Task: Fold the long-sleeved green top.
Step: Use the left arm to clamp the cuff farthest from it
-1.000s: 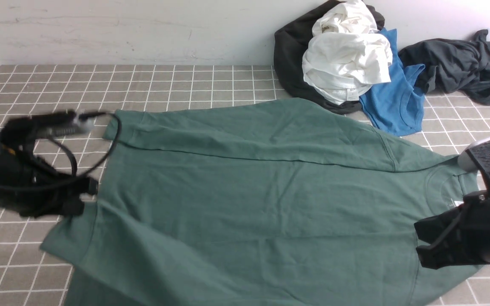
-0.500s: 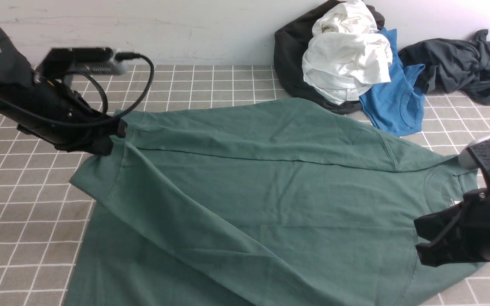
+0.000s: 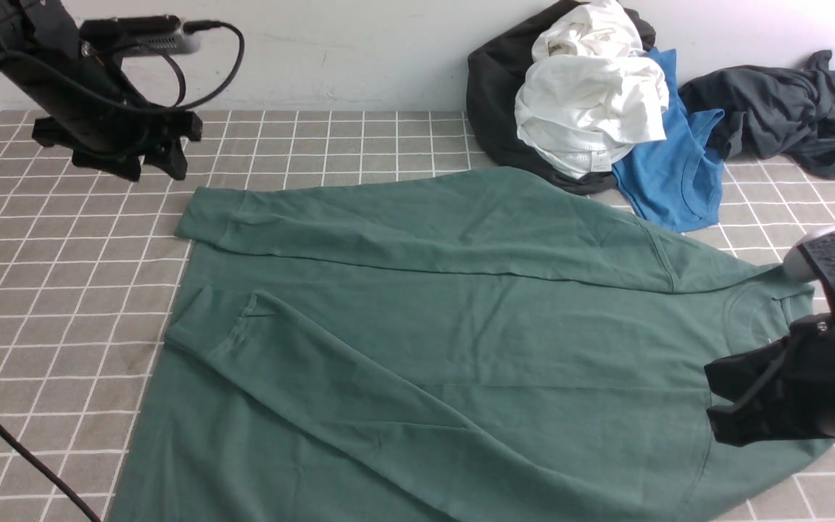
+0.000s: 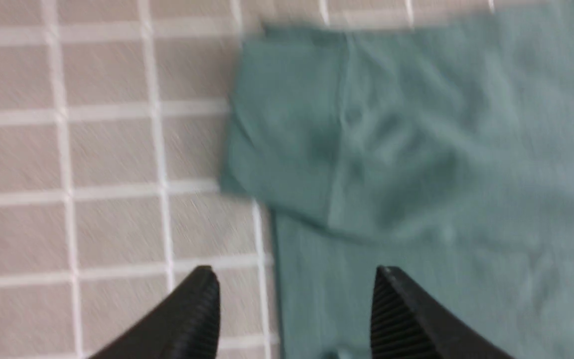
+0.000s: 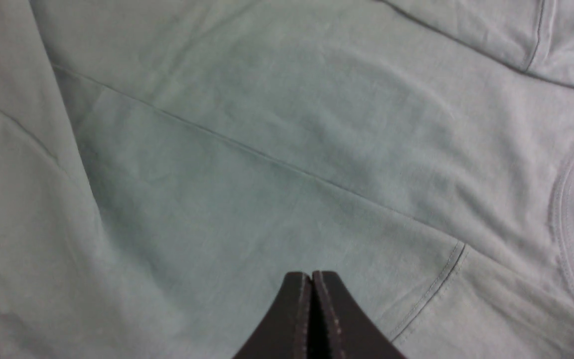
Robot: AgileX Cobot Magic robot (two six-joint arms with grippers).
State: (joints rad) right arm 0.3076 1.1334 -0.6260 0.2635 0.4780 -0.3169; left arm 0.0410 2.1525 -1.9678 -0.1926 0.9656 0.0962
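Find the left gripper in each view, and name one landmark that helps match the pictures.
Front view: left gripper at upper left, open, above the table.
Left wrist view: its two fingertips at the lower edge, apart.
Right wrist view: not in it.
Shared landmark: the green long-sleeved top, visible in all three.

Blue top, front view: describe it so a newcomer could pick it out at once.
Start from the green long-sleeved top spread across the tiled table. Beyond its collar end, clothes are heaped against the wall. The blue top lies at the heap's near edge, between a white garment and a dark grey garment: the only blue thing.
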